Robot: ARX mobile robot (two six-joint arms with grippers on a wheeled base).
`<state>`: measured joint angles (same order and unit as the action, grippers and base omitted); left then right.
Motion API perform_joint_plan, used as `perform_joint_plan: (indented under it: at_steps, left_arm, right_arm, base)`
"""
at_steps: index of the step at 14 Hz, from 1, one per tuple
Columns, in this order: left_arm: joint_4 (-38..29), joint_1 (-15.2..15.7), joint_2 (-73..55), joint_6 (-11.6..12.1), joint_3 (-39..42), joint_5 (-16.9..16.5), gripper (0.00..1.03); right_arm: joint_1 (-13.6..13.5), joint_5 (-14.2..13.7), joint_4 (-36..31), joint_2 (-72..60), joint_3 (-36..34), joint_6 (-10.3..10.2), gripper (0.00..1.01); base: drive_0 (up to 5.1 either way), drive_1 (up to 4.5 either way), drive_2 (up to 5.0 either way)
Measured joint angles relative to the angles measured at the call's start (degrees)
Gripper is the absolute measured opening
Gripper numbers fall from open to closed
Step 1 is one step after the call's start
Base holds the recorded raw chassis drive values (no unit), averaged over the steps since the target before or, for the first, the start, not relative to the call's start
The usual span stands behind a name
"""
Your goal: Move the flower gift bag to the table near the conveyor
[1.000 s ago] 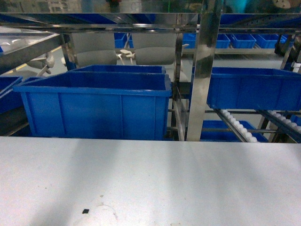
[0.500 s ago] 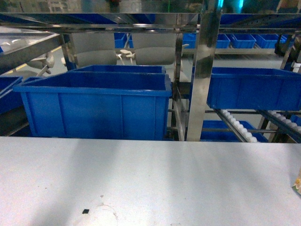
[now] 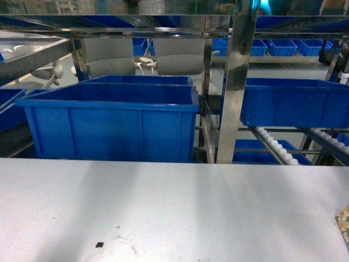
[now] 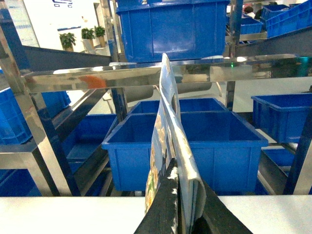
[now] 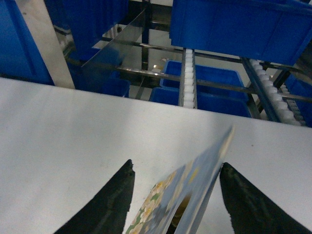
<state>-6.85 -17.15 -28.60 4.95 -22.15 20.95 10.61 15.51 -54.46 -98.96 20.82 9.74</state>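
The left gripper (image 4: 181, 204) has its two black fingers (image 4: 163, 207) pressed together on the flower gift bag (image 4: 168, 141), which stands upright between them, flattened and seen edge-on. The right gripper (image 5: 175, 200) has its fingers (image 5: 109, 200) spread wide apart; another view of the bag (image 5: 187, 195) slants through the gap between them, and whether either finger touches it cannot be told.

The bag is thin, glossy printed paper, pale blue with a yellow and green flower pattern, folded flat into a narrow sheet with a straight top edge. In the head view only a small flowered corner of the bag (image 3: 344, 225) shows at the right edge, over the table (image 3: 174, 207). The table is a broad, flat, matte pale grey top with a few small dark specks. Behind its far edge stands the conveyor (image 3: 275, 146), shiny steel rails and posts carrying rows of small white rollers. Deep blue plastic bins (image 3: 112, 123) with ribbed walls and thick rims sit on the rack.

A second ago the head view showed no bag at all; half a second ago a sliver appeared at the right edge, and now the corner sits slightly lower and shows more of its printed face. The table, bins and rack have not changed.
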Motion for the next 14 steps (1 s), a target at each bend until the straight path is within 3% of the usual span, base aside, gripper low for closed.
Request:
perform_joint_plan:
  at_steps: [1,2,3,10,12,14]
  left_arm:
    - [0.0,0.0,0.0,0.0,0.0,0.0,0.02]
    - [0.0,0.0,0.0,0.0,0.0,0.0,0.02]
    - [0.0,0.0,0.0,0.0,0.0,0.0,0.02]
    - [0.0,0.0,0.0,0.0,0.0,0.0,0.02]
    - [0.0,0.0,0.0,0.0,0.0,0.0,0.02]
    - [0.0,0.0,0.0,0.0,0.0,0.0,0.02]
  right_arm:
    - [-0.1,-0.8,2.9,4.8,0.7,-0.9,0.71]
    - [-4.4,-5.2,10.6,16.1,4.0,-3.5,0.98]
    - [-5.7,-9.2,17.6,26.1,6.5,-4.9,0.98]
    - [-8.8,-13.2,24.2,34.2,6.6,-5.2,0.98]
    - [-10.8,-16.3,31.6,42.8,6.3,-5.7,0.98]
    - [-13.5,-21.2,39.3,52.9,4.8,-6.7,0.98]
  base:
    - [0.0,0.0,0.0]
    - [0.0,0.0,0.0]
    - [0.0,0.0,0.0]
    - [0.0,0.0,0.0]
    - [0.0,0.0,0.0]
    - [0.0,0.0,0.0]
